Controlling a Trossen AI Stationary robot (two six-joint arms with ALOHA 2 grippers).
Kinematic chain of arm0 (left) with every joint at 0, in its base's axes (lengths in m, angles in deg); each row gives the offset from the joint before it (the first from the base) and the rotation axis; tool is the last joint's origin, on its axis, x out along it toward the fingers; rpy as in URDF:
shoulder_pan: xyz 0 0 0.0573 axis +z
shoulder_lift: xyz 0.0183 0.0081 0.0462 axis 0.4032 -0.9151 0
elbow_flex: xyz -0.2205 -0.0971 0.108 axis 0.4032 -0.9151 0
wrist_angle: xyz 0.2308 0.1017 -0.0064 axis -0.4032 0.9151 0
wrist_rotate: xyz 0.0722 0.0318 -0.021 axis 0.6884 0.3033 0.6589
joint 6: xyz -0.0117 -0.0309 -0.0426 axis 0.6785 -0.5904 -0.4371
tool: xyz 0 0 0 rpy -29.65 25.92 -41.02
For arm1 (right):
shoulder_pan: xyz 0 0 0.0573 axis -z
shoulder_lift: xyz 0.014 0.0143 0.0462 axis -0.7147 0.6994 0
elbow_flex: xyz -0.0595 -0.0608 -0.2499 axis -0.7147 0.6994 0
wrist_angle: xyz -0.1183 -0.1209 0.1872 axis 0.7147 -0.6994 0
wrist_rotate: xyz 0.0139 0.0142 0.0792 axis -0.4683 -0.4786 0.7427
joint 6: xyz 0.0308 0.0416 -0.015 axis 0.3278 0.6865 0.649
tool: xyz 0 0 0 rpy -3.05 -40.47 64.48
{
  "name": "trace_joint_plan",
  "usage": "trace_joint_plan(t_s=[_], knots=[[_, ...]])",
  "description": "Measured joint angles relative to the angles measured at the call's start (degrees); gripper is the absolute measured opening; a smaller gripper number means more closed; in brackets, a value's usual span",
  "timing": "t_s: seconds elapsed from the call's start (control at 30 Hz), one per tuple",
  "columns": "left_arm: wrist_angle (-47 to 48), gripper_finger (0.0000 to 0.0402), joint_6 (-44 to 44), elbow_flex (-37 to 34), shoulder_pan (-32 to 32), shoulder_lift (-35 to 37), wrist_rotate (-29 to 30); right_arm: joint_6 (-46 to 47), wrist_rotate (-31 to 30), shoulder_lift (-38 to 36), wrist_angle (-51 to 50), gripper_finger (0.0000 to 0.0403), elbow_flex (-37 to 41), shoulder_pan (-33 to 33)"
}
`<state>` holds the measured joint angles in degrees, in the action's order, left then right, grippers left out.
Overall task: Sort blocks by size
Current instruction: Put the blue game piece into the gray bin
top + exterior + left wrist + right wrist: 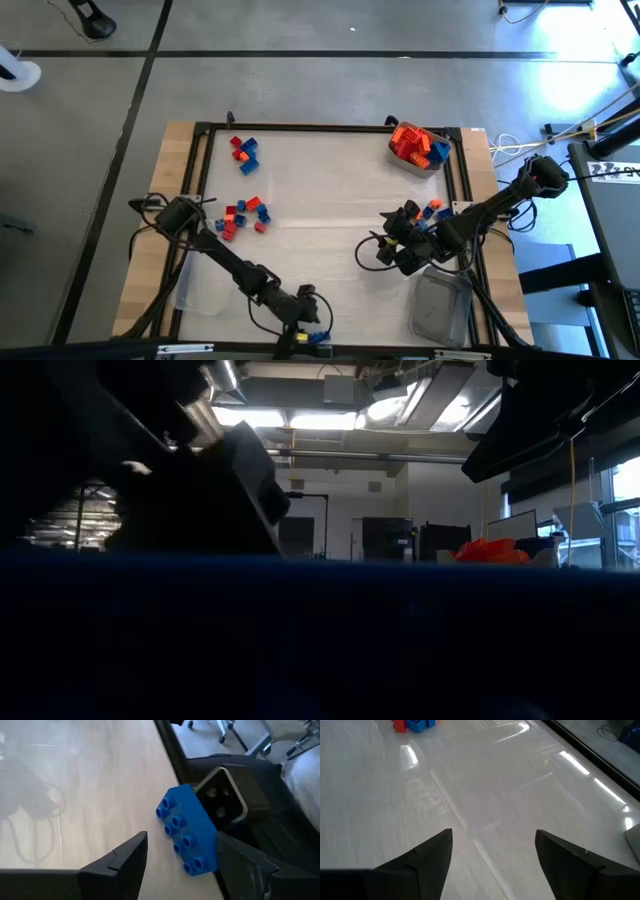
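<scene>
A blue block (187,837) with two rows of studs lies on its side at the table's near edge, right in front of the low camera's housing (220,800). It fills the lower half of the low view (320,640). My left gripper (181,837) is open around it, at the near edge in the high view (312,325). My right gripper (492,832) hangs open over bare table right of the middle (388,245). Other red, orange and blue blocks lie in two clusters on the left (243,152) (243,215). My left gripper comes slanting down from the table's left, one finger on each side of the blue block. One finger (240,865) stands right against the block's plain side (212,847). I cannot tell whether it touches. The block lies on the table.
A tub heaped with orange and red blocks (418,145) stands at the far right. A few blocks (432,210) lie just beyond my right gripper. A clear tub (442,305) sits at the near right. A black frame (330,128) borders the work surface.
</scene>
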<state>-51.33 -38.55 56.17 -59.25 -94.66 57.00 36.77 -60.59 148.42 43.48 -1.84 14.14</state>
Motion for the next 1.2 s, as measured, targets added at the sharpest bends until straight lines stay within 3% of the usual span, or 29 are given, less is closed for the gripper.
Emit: trace_joint_plan(t_s=[0.27,0.77,1.0,1.2], knots=[[3.39,0.0214,4.49,-0.07,2.28,1.73,0.04,0.0,0.03,0.0,-0.04,0.028,0.0,0.0],[15.2,0.0214,4.06,-0.28,9.53,7.24,3.57,-0.02,-0.17,-0.02,0.23,0.028,0.0,0.0],[17.23,0.0214,-2.23,-0.17,7.61,12.94,12.9,-0.02,-0.14,0.66,0.06,0.028,-0.01,0.0],[14.14,0.0214,-4.78,0.83,3.46,11.02,19.96,-0.02,-0.1,2.79,0.04,0.028,-0.04,0.0]])
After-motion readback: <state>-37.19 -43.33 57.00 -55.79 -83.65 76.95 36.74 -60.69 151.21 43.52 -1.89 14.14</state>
